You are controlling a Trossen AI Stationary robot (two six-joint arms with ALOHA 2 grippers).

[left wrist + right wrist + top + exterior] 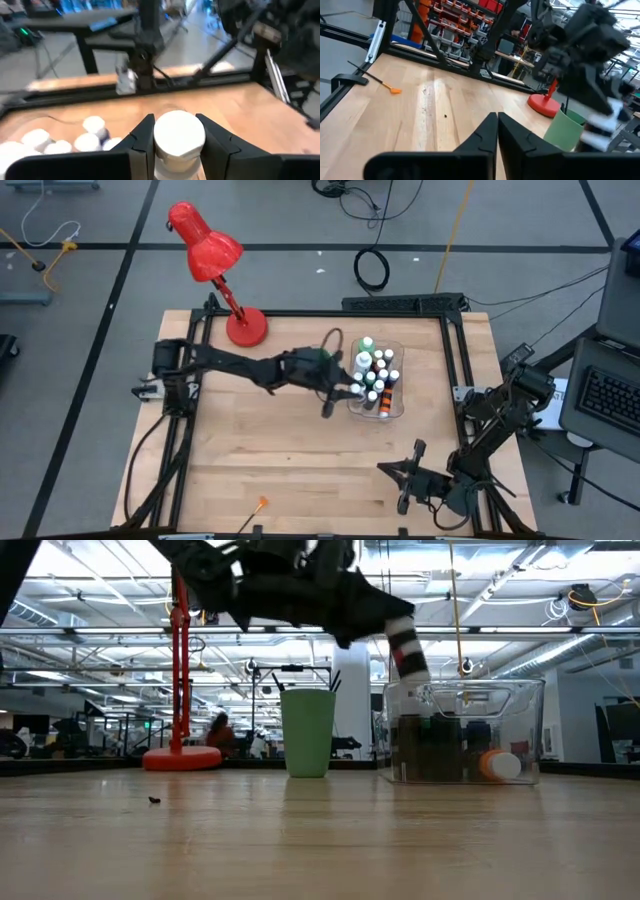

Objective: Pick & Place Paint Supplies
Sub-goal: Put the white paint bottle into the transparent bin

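My left gripper [344, 392] reaches from the table's left to the near-left side of the clear bin [401, 409] and is shut on a taller white-capped bottle [404, 646], above the bin's [527, 730] left rim. Many small white-capped bottles [376, 370] stand inside the bin and show again in the left wrist view [60, 142]. Dark brushes stick out of the green cup [308, 730]. An orange-tipped brush [259, 505] lies flat near the table's near edge. My right gripper [402, 476] waits shut by the near right corner. My left gripper pinches the bottle between its two fingers [144, 137], just below the white cap [179, 131], one finger on each side. The bottle is lifted clear and hangs tilted under the gripper, its banded body [408, 655] slanting down toward the bin.
The red desk lamp [212, 255] stands on its base [246, 327] at the far left of the table. The green cup [322, 360] sits under my left arm, beside the bin. A black frame rims the table [455, 360]. Bare wood [290, 450] lies between both arms.
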